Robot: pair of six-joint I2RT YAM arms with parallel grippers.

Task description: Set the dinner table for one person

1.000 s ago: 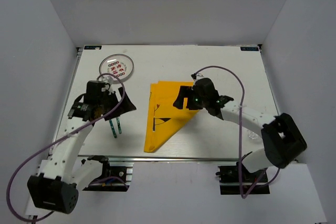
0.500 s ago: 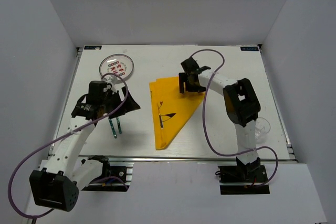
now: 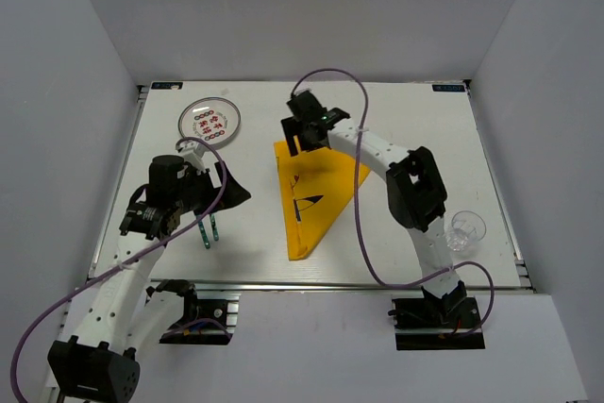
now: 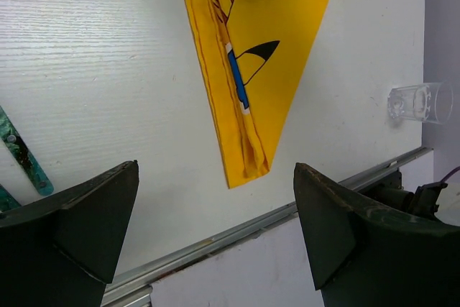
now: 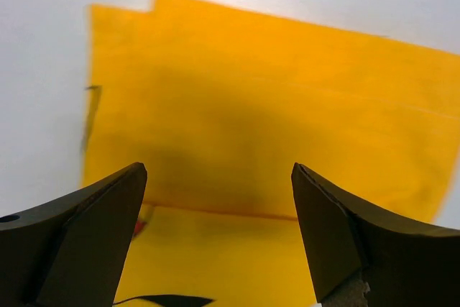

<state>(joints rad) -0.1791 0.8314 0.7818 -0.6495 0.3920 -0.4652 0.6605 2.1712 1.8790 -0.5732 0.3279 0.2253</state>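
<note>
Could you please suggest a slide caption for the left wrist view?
Open left gripper over the table, facing a folded yellow cloth and a clear glass.

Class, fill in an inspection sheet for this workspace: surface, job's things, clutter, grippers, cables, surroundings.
Surface: white table, metal rail along its near edge.
Job's things: printed plate far left; clear glass near right; two green-handled utensils near left; folded yellow cloth mid-table.
Clutter: nothing seen.
Grippers: left gripper open, empty; right gripper open, empty, over the cloth's far edge.
Cables: a purple cable loops along each arm.
Surroundings: plain grey walls.
</note>
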